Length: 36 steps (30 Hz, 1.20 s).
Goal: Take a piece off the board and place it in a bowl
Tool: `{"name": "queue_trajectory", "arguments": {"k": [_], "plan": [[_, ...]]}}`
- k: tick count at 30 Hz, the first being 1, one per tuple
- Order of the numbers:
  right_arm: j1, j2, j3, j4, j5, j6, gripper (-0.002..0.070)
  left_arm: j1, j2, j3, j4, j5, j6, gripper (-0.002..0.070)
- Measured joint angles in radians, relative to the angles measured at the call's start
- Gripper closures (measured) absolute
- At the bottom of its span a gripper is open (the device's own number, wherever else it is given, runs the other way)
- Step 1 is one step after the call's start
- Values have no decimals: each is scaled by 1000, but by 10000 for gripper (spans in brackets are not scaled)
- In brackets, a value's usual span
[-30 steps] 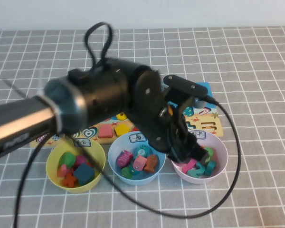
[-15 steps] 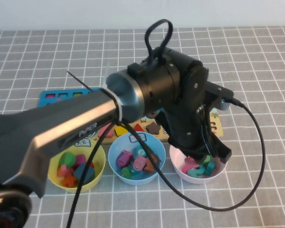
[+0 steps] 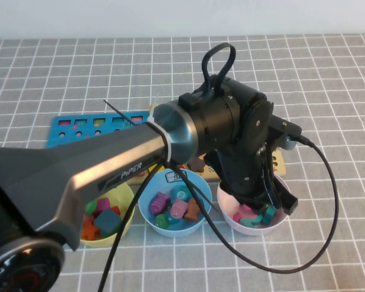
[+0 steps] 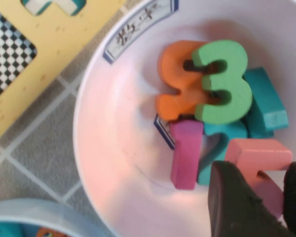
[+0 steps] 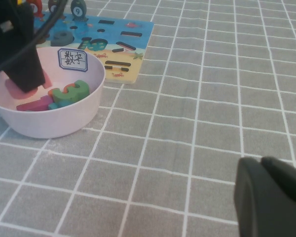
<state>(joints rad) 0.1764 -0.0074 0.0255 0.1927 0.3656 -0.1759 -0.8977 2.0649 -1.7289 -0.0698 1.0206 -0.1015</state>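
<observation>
My left gripper [image 3: 272, 204] reaches down into the pale pink bowl [image 3: 222, 199] at the front right. In the left wrist view the left gripper [image 4: 266, 202] is shut on the coral-pink piece, a numeral 5 [image 4: 259, 160], held low inside the bowl [image 4: 113, 163] among other numerals. The blue and sandy board [image 3: 79, 125] lies behind the bowls, mostly hidden by the arm; its sandy edge [image 4: 54, 44] shows beside the bowl. My right gripper [image 5: 262, 163] is shut and empty, over the bare mat well away from the bowl [image 5: 64, 118] and the board [image 5: 123, 54].
The pink bowl also holds a green 3 [image 4: 224, 81], an orange numeral [image 4: 175, 74], a magenta 1 [image 4: 185, 153] and teal pieces. A light blue bowl [image 3: 143, 196] and a yellow bowl [image 3: 126, 210] with pieces stand to its left. Grey gridded mat lies all round.
My left arm has shifted a little to the right over the pink bowl. Its gripper has come down into the bowl with the piece.
</observation>
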Motion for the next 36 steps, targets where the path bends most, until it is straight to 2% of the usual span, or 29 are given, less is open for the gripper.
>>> {"name": "queue_trajectory", "arguments": {"k": [10,18,25,28,30,33,36], "plan": [[0,0,0,0,0,0,695,0,34,0,11,-33,9,482],[0,0,0,0,0,0,695,0,36,0,11,-42,11,323],[0,0,0,0,0,0,695,0,18,0,13,-42,9,298],[0,0,0,0,0,0,695,-1,-33,0,35,-42,7,340],[0,0,0,0,0,0,695,-1,-80,0,78,-42,7,404],[0,0,0,0,0,0,695,5,-177,45,119,-61,7,549],[0,0,0,0,0,0,695,19,-285,138,123,-117,10,639]]}}
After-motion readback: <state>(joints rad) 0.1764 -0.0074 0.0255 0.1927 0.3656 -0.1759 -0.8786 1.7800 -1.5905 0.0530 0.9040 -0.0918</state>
